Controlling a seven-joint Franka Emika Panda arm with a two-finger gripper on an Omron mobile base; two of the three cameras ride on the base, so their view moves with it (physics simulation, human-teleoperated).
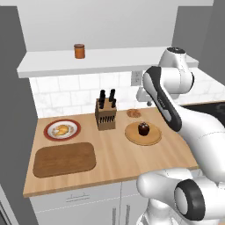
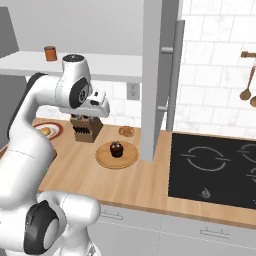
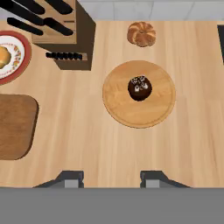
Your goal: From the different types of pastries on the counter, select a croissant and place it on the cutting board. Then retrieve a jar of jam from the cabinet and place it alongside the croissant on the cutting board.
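The golden croissant (image 1: 61, 130) lies on a red-rimmed plate (image 1: 74, 132) at the counter's (image 1: 118, 162) left, and peeks in at the hand view's left edge (image 3: 3, 57). In front of the plate lies the dark cutting board (image 1: 64, 159) (image 3: 13, 127), bare. A dark cupcake (image 1: 143, 128) (image 3: 140, 87) stands on a round light board (image 3: 122, 109), and a flat brown round pastry (image 1: 133, 113) (image 3: 141, 33) lies behind it. The orange-brown jam jar (image 1: 79, 51) (image 2: 50, 53) stands on the white wall shelf (image 1: 110, 61). My gripper (image 3: 112, 178) hangs open high above the counter, just in front of the round board, holding nothing.
A knife block (image 1: 106, 115) (image 3: 65, 35) stands between the plate and the round board. A tall white panel (image 2: 155, 75) rises at the counter's right, with a black cooktop (image 2: 215, 170) beyond it. Bare countertop stretches between the cutting board and the round board.
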